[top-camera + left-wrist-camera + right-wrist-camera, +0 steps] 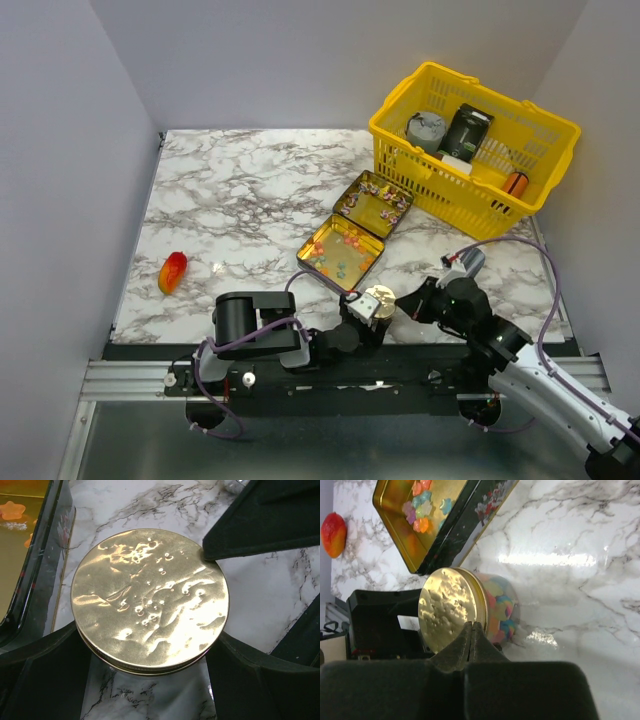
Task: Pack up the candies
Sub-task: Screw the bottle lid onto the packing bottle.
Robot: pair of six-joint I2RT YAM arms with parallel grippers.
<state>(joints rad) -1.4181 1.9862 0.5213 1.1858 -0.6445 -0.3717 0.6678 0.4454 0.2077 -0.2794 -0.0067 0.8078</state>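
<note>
A clear jar with a gold lid (379, 299) (150, 597) (451, 607) stands near the table's front edge, and colourful candies (500, 610) show through its side. More candies (340, 252) (422, 505) lie in the open gold tin (318, 262). Purple and pink ones lie in its hinged lid (375, 200). My left gripper (372, 312) (149, 636) has its fingers set wide against both sides of the jar. My right gripper (405, 300) (471, 627) is shut with nothing in it. Its tip touches the rim of the gold lid.
A yellow basket (455, 205) at the back right holds a grey roll, a black box and an orange cylinder (515, 183). An orange-red lump (172, 272) (333, 534) lies at the left of the marble table. Grey walls enclose the table.
</note>
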